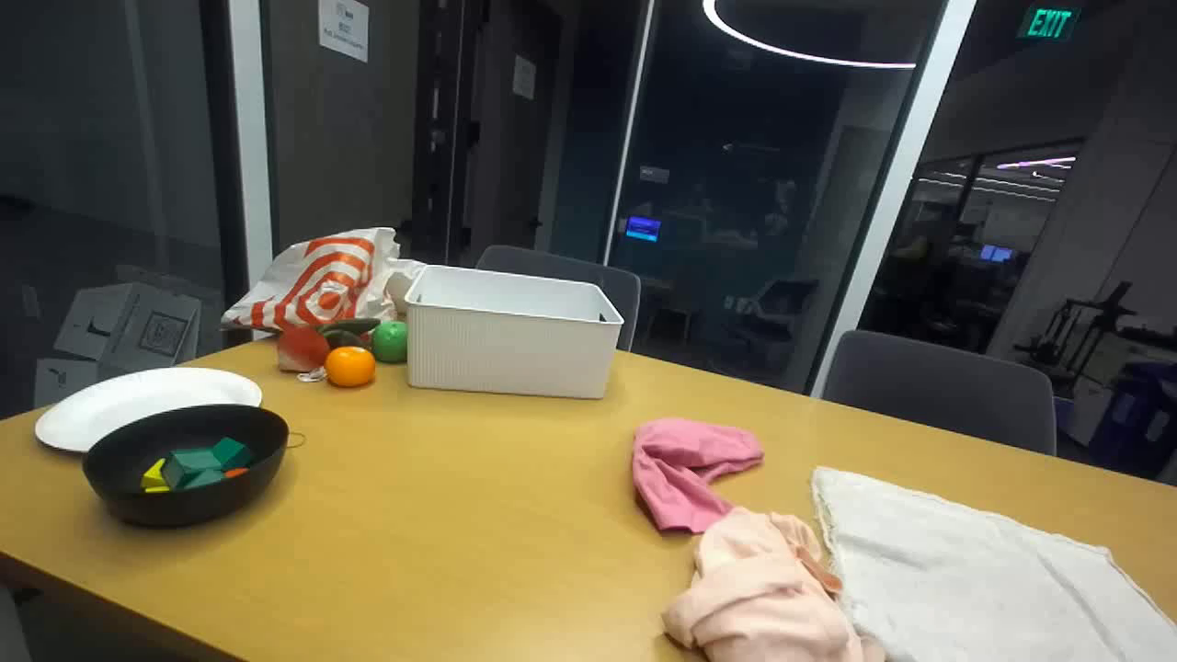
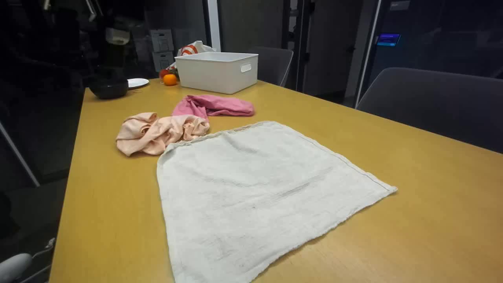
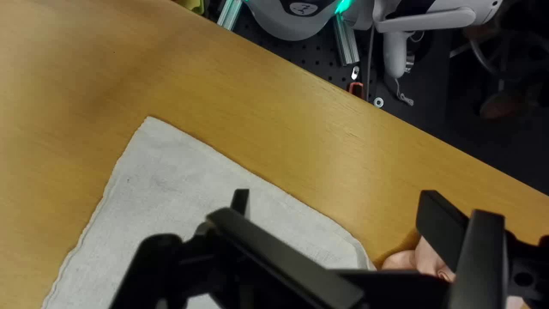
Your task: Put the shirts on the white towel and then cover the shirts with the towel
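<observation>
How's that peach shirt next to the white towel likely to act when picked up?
The peach shirt will likely hang floppy, since it lies in soft, rumpled folds. Being just bunched cloth, it's probably light. Gripped by one fold, that loose bundle may unfurl rather than lift whole.

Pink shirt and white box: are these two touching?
Apart. In an exterior view, bare table shows between the pink shirt and the nearest bottom corner of the white box.

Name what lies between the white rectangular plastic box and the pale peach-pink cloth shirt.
The bright pink crumpled cloth shirt lies there, in both exterior views.
</observation>
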You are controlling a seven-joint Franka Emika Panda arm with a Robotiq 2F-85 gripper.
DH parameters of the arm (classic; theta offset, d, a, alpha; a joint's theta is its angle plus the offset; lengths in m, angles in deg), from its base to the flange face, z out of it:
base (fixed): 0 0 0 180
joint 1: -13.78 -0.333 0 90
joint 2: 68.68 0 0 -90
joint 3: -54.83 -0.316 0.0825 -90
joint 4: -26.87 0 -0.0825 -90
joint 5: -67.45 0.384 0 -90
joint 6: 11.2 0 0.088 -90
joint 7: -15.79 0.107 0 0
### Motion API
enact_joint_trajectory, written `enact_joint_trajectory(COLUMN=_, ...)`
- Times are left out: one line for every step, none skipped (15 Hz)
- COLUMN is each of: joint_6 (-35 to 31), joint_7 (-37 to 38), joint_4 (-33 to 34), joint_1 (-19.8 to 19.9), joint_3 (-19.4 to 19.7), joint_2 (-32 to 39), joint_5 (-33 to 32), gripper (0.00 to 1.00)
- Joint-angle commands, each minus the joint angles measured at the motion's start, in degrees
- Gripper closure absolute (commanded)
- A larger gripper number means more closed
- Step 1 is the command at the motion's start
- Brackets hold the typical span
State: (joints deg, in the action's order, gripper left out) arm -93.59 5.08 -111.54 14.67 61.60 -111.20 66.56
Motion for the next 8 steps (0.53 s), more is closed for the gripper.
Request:
enact_joint_trajectory(joint_6=0.0, joint_7=-0.1, joint_4=0.2, joint_1=0.1, joint_3=-0.1, joint_2=0.1, joint_5=0.1, gripper=0.00)
enact_joint_trajectory(joint_6=0.0, joint_7=-0.1, joint_4=0.4, joint_1=0.1, joint_3=-0.1, joint_2=0.0, joint_5=0.1, gripper=0.00)
enact_joint_trajectory(joint_6=0.0, joint_7=0.0, joint_4=0.5, joint_1=0.1, joint_3=-0.1, joint_2=-0.1, joint_5=0.1, gripper=0.00)
enact_joint_trajectory(joint_6=0.0, joint_7=0.0, joint_4=0.6, joint_1=0.1, joint_3=-0.1, joint_2=-0.1, joint_5=0.1, gripper=0.00)
enact_joint_trajectory(joint_6=0.0, joint_7=0.0, joint_4=0.6, joint_1=0.1, joint_3=-0.1, joint_2=-0.1, joint_5=0.1, gripper=0.00)
enact_joint_trajectory(joint_6=0.1, joint_7=0.0, joint_4=0.6, joint_1=0.1, joint_3=-0.1, joint_2=-0.2, joint_5=0.1, gripper=0.00)
enact_joint_trajectory(joint_6=-0.5, joint_7=-0.7, joint_4=0.6, joint_1=-0.4, joint_3=-0.4, joint_2=0.9, joint_5=-0.2, gripper=0.00)
enact_joint_trajectory(joint_6=-2.0, joint_7=-0.9, joint_4=0.5, joint_1=-1.4, joint_3=-1.2, joint_2=3.3, joint_5=0.2, gripper=0.00)
